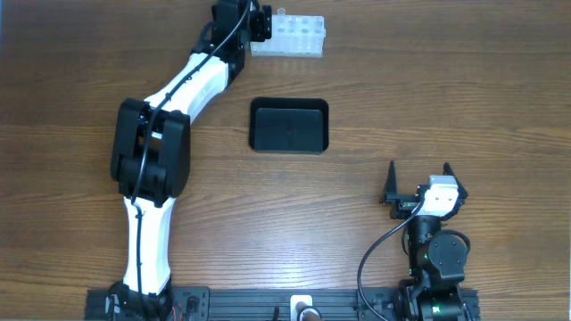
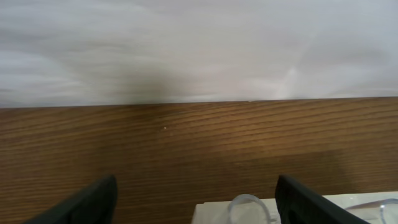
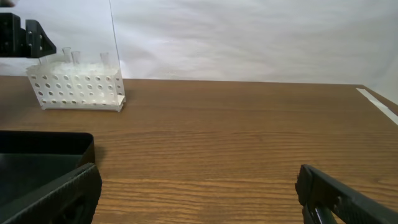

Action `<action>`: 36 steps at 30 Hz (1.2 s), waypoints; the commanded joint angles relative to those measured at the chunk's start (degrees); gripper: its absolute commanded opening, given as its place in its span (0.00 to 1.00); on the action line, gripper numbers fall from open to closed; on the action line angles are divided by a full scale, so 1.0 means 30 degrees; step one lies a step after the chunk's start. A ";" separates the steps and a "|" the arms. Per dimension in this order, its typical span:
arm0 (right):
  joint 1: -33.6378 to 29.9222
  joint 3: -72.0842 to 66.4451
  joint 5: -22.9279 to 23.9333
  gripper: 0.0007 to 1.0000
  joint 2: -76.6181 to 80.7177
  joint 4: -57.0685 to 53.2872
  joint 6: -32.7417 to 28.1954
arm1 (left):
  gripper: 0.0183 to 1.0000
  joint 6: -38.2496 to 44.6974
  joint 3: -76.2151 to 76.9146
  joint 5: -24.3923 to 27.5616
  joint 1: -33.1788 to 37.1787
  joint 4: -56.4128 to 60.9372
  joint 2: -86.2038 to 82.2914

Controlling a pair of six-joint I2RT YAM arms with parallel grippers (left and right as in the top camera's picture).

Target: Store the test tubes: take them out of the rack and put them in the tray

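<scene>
My right wrist view shows test tubes (image 3: 76, 56) standing upright, mouths up, in the white rack (image 3: 78, 90). From above, the rack's long axis runs side to side at the table's far edge, beyond the black tray (image 1: 289, 126). My left gripper (image 2: 196, 190) hangs at the rack's left end, fingers apart, one tube rim (image 2: 247, 205) between them. My right gripper (image 1: 419, 169) is spread too, well apart from the rack.

Legible markings: none. I can make out no text, label, number or sign on the rack (image 1: 287, 37), the tray (image 1: 289, 127) or the table (image 1: 464, 89) from any of my camera feeds.
</scene>
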 commanded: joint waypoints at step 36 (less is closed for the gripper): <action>-0.0117 -0.0095 0.0262 0.99 0.0022 -0.0066 0.0036 | 0.40 -0.0131 0.0437 0.1341 -0.0277 -0.0299 0.0357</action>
